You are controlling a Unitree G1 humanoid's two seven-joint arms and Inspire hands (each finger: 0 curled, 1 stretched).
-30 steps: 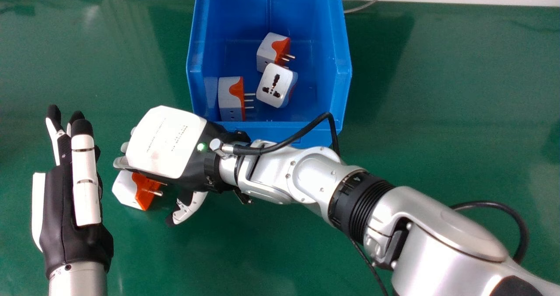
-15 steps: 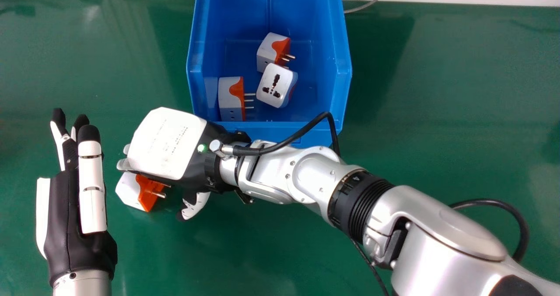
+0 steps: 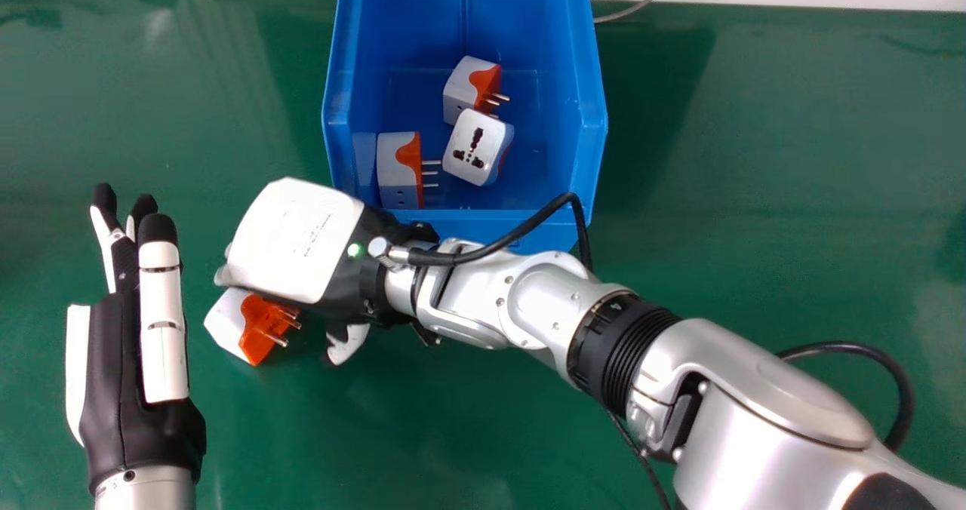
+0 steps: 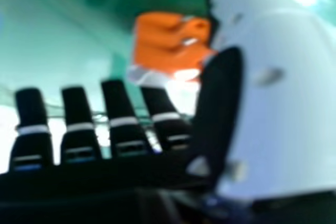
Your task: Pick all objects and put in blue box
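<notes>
Okay so, head view first: compared with the frame just before, the right hand (image 3: 294,242) has slid a touch toward the box and its thumb (image 3: 351,340) has tucked in closer to the wrist. The loose plug adapter (image 3: 234,325) has scooted slightly rightward too, with more of its orange face out from under the hand. It's lying on the surface (image 3: 755,193), to the left of the blue box (image 3: 339,80)'s near-left corner, right by the hand. Prongs point right and a bit toward the surface's near edge; the body looks kinda chunky, so I can't really call a long axis. The left hand (image 3: 106,389) is over toward the surface's left side, fingers straight. Inside the box there's one adapter (image 3: 396,170) by the near-left corner, plus a white-faced one (image 3: 472,148) overlapping another (image 3: 468,91) around the middle. Shells look like smooth plastic, rounded corners, metal prongs; the box is plastic with slanted side rims, and the surface is smooth, green and a little shiny. Right hand view: black-tipped fingers (image 4: 123,119) pretty much straight, thumb well apart, nothing gripped. The orange face sits just past them, partly behind the thumb; can't tell if they're touching.
</notes>
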